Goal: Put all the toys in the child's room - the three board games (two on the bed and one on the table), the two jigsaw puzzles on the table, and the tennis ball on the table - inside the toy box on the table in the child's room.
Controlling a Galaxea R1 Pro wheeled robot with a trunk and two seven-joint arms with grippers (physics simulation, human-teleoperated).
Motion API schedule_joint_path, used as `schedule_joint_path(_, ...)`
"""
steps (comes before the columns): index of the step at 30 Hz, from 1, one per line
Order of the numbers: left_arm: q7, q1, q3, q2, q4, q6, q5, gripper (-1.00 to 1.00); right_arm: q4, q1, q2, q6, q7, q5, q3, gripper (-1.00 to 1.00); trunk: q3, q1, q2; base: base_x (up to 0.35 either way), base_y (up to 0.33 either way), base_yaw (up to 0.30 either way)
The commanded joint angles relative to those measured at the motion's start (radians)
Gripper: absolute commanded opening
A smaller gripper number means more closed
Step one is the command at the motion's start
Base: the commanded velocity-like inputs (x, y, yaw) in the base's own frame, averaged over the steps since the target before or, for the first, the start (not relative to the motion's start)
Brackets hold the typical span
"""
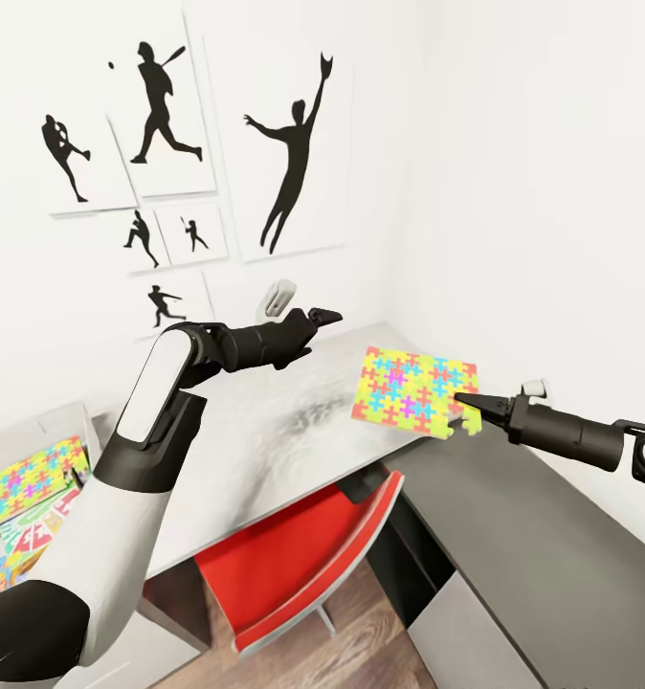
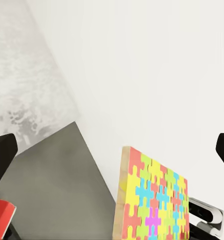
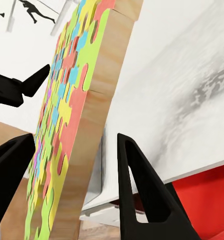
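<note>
Puzzle (image 1: 413,390) number two, a thin square of yellow, pink, green, blue and orange pieces, is up off the desk (image 1: 265,421), held by its near corner in the right hand (image 1: 468,406). From the right wrist the two dark fingers (image 3: 141,190) sit on either side of the board's wooden edge (image 3: 92,125), closed down on it. The board tilts a little above the pale desk top, near the corner where the white walls meet.

Over on the left, the left hand (image 1: 324,316) hangs above the desk with nothing in it, its fingers apart; its wrist camera looks across at the lifted puzzle (image 2: 154,197).

At the far left of the head view sits the grey toy box (image 1: 59,421), and inside it lies the other puzzle (image 1: 31,478) on top of brightly printed game boxes (image 1: 16,545).

A red chair (image 1: 294,565) is pushed in under the desk, over the wood-plank floor (image 1: 361,641). Black silhouettes of ball players (image 1: 294,153) hang on the wall behind.
</note>
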State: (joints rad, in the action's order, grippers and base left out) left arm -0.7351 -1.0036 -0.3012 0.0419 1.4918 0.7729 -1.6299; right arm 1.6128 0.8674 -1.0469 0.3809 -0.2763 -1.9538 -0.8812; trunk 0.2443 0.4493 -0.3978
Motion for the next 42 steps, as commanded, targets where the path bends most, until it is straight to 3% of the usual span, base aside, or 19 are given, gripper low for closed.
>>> schedule_joint_path(1,-0.01,-0.001,0.001,0.0,0.001,0.0,-0.01,1.0,-0.001,0.004,-0.001,0.001,-0.003,-0.008,-0.005,-1.0,0.0,0.001,-0.002,-0.01,0.008,-0.077)
schedule_joint_path(42,-0.01,-0.001,0.001,0.0,0.0,0.0,-0.01,1.0,-0.001,0.004,-0.004,-0.004,-0.003,-0.008,-0.005,-1.0,-0.067,0.001,-0.002,-0.001,0.001,0.022)
